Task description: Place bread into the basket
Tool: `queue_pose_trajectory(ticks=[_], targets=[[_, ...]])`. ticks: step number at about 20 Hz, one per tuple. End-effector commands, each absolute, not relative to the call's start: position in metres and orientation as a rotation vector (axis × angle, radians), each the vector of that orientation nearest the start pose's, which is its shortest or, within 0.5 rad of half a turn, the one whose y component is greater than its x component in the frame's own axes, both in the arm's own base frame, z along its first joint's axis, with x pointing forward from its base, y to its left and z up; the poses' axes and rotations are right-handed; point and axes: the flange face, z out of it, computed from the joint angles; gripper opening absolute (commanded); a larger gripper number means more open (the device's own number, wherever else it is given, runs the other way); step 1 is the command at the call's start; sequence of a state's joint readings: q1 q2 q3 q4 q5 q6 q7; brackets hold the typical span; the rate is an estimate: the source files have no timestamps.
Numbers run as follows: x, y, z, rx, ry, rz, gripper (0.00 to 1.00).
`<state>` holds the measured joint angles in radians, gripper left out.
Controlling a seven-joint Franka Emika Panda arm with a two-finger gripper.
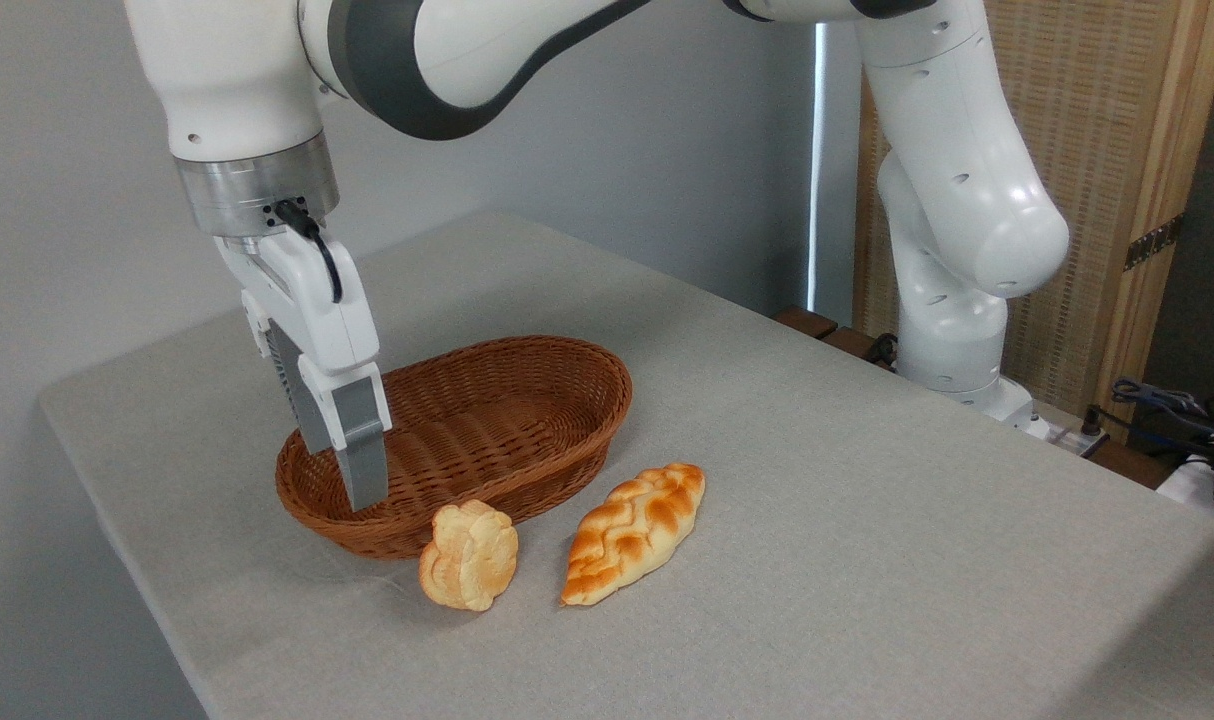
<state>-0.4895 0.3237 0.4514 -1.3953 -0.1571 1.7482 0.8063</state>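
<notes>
The fixed camera looks down across a grey cloth-covered table (pixel 867 520). The white arm (pixel 957 200) rises from its base at the far right, arches across the top of the picture and comes down at the left, ending in the hand (pixel 352 470). The hand points straight down over the left end of the basket (pixel 527 400), its grey fingers (pixel 362 445) overlapping the near-left rim in this view. The fingers are seen edge on, one behind the other, so I cannot tell whether the hand is open or closed; nothing is visible between them.

The basket is an oval of reddish-brown wicker, shallow with a flared rim, lying in the middle of the table with its long axis running from near left to far right. Its inside shows only bare weave.

The bread (pixel 469 555), a small lumpy pale-golden roll with layered folds, sits on the table just in front of the basket's near rim, touching it or very nearly so, to the right of the fingers and below them in the picture. Just right of the roll, a little apart from it, lies a long braided loaf (pixel 635 532), orange-brown with pointed ends, angled from near left to far right alongside the basket.

Behind the arm at the far right stands a wooden-framed panel (pixel 1117 150), and cables (pixel 1167 400) lie near the right edge.
</notes>
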Motion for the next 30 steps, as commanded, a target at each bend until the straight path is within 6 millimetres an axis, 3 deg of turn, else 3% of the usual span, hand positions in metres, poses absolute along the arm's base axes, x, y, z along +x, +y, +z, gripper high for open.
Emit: queue_pose_trajectory(ticks=[1,8,25,30], targets=[[0.648,-0.022,0.568,-2.983,1.223,-0.199,1.00],[0.651,-0.004,0.565,-3.003,1.168,-0.213,1.00],[0.654,-0.009,0.561,-2.999,1.184,-0.218,1.00],[0.650,-0.003,0.535,-2.975,1.135,-0.243,1.00]])
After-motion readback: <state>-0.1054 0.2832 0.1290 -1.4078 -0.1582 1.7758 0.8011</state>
